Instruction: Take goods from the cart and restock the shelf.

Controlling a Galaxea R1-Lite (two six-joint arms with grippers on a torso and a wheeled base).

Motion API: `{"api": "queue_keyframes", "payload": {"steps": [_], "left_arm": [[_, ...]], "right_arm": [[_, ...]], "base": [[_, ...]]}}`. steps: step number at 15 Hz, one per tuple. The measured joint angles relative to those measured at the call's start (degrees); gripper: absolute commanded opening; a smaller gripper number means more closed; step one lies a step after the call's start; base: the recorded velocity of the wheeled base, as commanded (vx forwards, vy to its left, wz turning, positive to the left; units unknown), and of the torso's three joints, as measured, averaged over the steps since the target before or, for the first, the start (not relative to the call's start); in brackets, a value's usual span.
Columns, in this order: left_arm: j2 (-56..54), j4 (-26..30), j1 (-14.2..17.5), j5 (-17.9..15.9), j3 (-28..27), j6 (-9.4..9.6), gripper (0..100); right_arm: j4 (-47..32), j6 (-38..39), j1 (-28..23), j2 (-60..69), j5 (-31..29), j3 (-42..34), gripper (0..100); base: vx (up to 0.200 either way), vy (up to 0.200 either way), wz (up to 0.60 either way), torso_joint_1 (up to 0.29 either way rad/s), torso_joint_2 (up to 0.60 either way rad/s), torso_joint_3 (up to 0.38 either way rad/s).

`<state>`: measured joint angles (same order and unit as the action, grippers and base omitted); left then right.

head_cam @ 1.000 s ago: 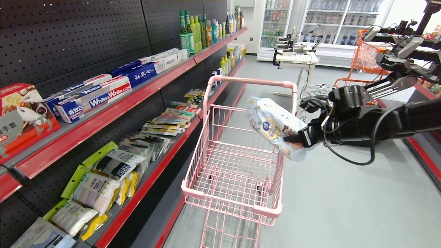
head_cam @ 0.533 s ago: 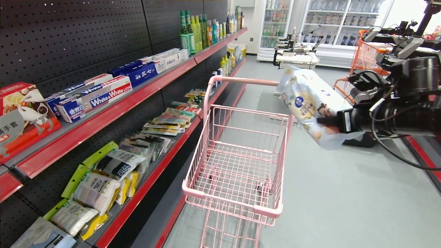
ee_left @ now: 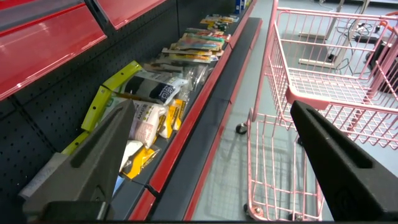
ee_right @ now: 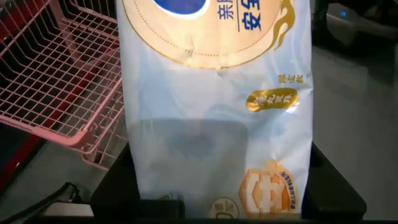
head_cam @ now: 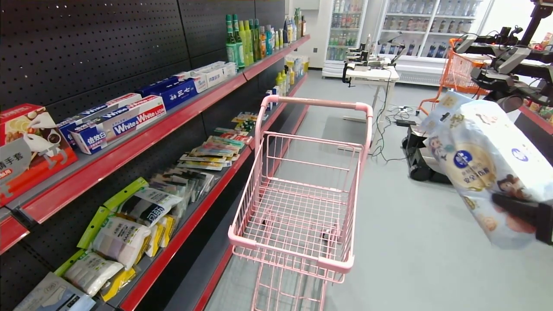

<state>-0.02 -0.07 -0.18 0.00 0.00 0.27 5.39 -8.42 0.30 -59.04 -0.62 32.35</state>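
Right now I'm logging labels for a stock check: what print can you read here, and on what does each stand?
"White&White": long white toothpaste box on the upper shelf.
"倍效白": that box's end face.
"手套": red box at the shelf's near end.
"安全": white pack held in the right hand.
Fridge bottles and lower-shelf packets: too small to read.
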Motion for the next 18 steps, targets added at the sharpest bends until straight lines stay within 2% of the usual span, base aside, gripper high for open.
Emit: {"api": "queue_keyframes", "payload": {"steps": [4, 6, 10, 13, 16, 18], "left_arm": [[0.00, 0.00, 0.00, 0.00, 0.00, 0.00, 100], [0.00, 0.00, 0.00, 0.00, 0.00, -0.02, 100], [0.00, 0.00, 0.00, 0.00, 0.00, -0.02, 100], [0.00, 0.00, 0.00, 0.00, 0.00, -0.02, 100], [0.00, 0.00, 0.00, 0.00, 0.00, -0.02, 100], [0.00, 0.00, 0.00, 0.00, 0.00, 0.00, 100]], "right_arm": [[3.63, -0.16, -1.32, 12.48, -2.93, -9.79, 0], [4.08, -0.16, -2.15, 15.58, -6.96, -12.68, 0], [4.02, -0.60, -4.29, 19.30, -9.47, -15.63, 0], [4.22, -1.97, -4.33, 20.04, -8.79, -15.79, 0], [4.11, -1.58, -4.33, 20.04, -5.61, -16.13, 0], [4.08, -0.93, -2.30, 20.21, -6.44, -16.43, 0]], "base": [[0.000, 0.000, 0.00, 0.000, 0.00, 0.000], [0.000, 0.000, 0.00, 0.000, 0.00, 0.000], [0.000, 0.000, 0.00, 0.000, 0.00, 0.000], [0.000, 0.000, 0.00, 0.000, 0.00, 0.000], [0.000, 0.000, 0.00, 0.000, 0.00, 0.000], [0.000, 0.000, 0.00, 0.000, 0.00, 0.000]]}}
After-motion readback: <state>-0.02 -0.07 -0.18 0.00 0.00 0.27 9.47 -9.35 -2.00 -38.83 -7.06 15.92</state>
